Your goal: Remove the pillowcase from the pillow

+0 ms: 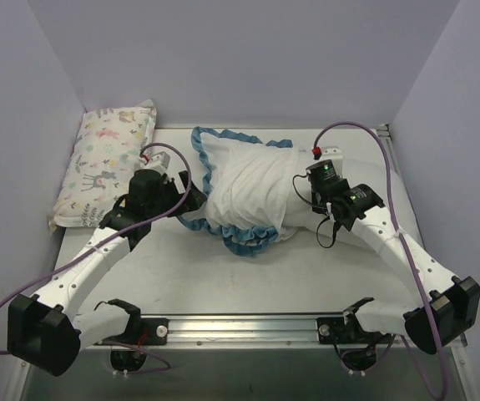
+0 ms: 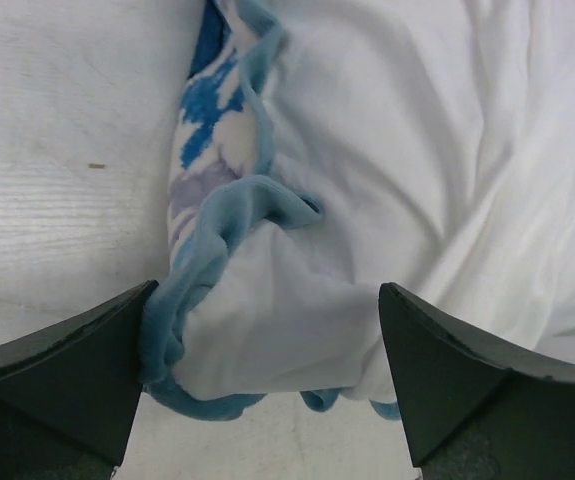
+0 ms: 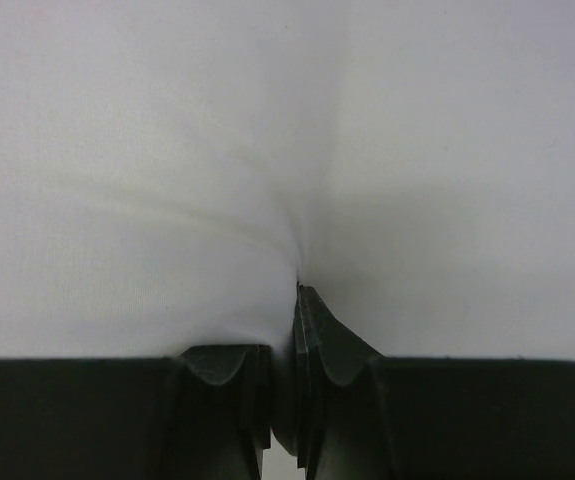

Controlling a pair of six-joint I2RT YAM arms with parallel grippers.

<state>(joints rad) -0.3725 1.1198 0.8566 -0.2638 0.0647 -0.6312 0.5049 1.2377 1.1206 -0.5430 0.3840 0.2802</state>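
Pillowcase (image 1: 244, 180): lies mid-worktop (image 1: 223, 276), plain white side up, crumpled and bunched over its filling. It is edged in blue ruffle along the far, left and near sides. A strip of blotchy blue-and-white print shows at the left edge.

Pillow (image 1: 296, 213): plump, plain white, only partly inside. It seems bare at the right end, but the boundary there is unclear.

A small pillow (image 1: 106, 163) printed with pastel animals is lying at the far left of the white table (image 1: 248, 276), stretching along the pale lilac left wall (image 1: 22, 100). A metal rail (image 1: 248, 326) is running along the table's near edge. In the left wrist view, a tiny brown speck (image 2: 96, 166), possibly a crumb, is sitting on the tabletop.
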